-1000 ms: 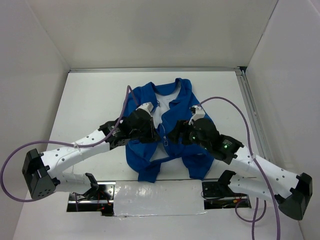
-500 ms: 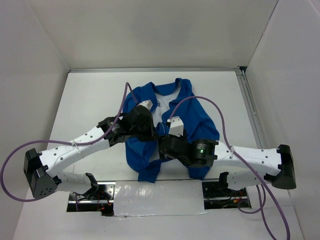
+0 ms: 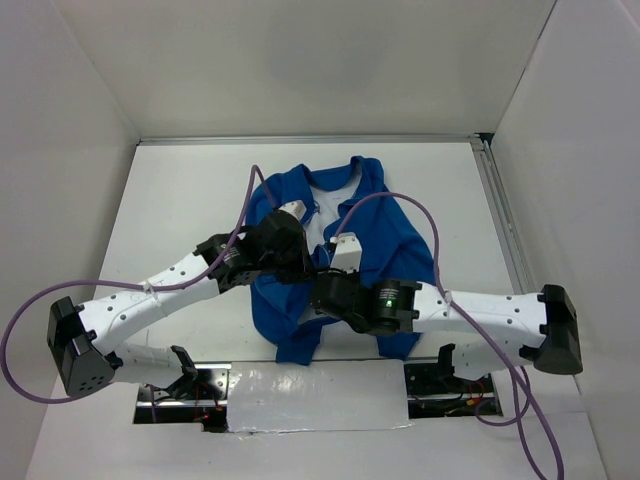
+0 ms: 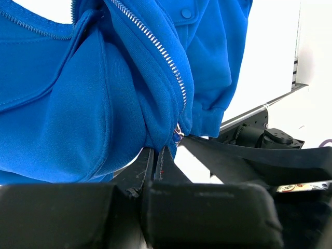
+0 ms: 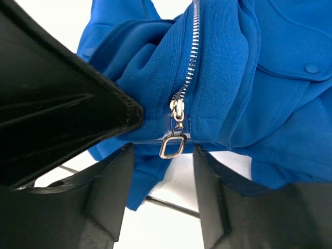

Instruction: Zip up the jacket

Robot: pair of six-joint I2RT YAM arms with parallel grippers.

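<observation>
Found right tool (image 5: pixel 163 151) part open, holding nothing, one finger on either side of the zipper pull (image 5: pixel 174 146), neither finger touching it. Noted the pull as a small silver ring hanging loose under the slider (image 5: pixel 177 110), at the bottom end of the zipper teeth (image 5: pixel 193 46). Found left tool (image 4: pixel 155 153) pinched fully shut on the blue hem just beside the pull, with fabric above it heaped into thick folds. Placed the jacket (image 3: pixel 400 235) on the white surface (image 3: pixel 180 200), collar on the far side of the pull, front open near the collar, white lining showing there. Judged step in hand: closing on the pull, then drawing it toward the collar.

Risks, judged not seen:
- Could close on hem fabric instead of the pull, given a ring slightly nearer one finger and free to swing
- Could catch only the ring's edge and lose it on the first tug
- Could jam the slider in the folds heaped beside the pull without a taut hem
- Could drag the whole jacket along the surface on any slip of the left grip off the soft hem
- Cannot confirm both rows of teeth seated in the slider; with one row loose, would zip nothing
</observation>
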